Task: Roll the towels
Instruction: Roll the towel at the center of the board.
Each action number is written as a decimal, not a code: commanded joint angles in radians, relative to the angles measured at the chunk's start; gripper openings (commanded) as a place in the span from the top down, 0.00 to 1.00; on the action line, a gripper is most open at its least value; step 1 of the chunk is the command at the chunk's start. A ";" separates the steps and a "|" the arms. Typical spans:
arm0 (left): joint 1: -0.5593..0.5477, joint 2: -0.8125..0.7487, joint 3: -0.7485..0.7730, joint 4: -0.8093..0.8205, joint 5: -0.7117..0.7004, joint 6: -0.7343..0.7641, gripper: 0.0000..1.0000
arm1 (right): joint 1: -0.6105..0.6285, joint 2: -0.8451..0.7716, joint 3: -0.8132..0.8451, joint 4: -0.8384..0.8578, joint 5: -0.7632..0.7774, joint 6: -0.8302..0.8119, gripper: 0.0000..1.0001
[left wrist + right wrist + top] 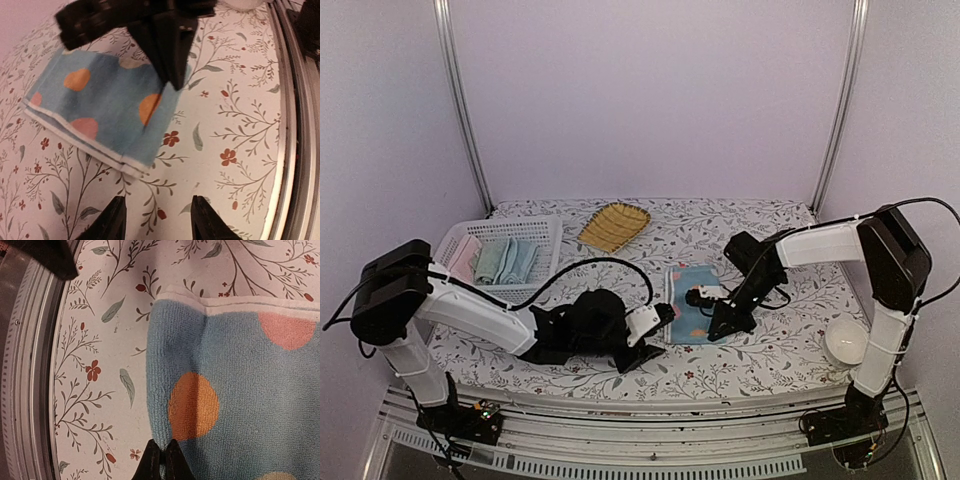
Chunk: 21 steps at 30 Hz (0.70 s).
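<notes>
Blue printed towel [240, 390] is touched at its corner by the right gripper [161, 460], jaws closed together; the left gripper [157, 220], jaws spread, is held just beside it.

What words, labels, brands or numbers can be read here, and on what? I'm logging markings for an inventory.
None can be read. The printed towel carries only coloured spots, the tablecloth only flowers and leaves; the basket, yellow tray and bowl show no legible marking.

Yellow ribbed tray [614, 226] and white mesh basket [542, 228] far back on floral tablecloth [770, 225], white bowl [846, 345] near right.
</notes>
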 commanded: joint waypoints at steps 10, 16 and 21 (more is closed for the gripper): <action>-0.096 0.238 0.250 0.057 -0.063 0.324 0.53 | -0.104 0.227 0.205 -0.327 -0.248 -0.080 0.96; -0.085 0.345 0.330 0.028 -0.057 0.353 0.54 | -0.105 0.233 0.193 -0.329 -0.248 -0.090 0.96; -0.066 0.375 0.347 0.001 -0.063 0.346 0.56 | -0.105 0.228 0.177 -0.323 -0.243 -0.098 0.96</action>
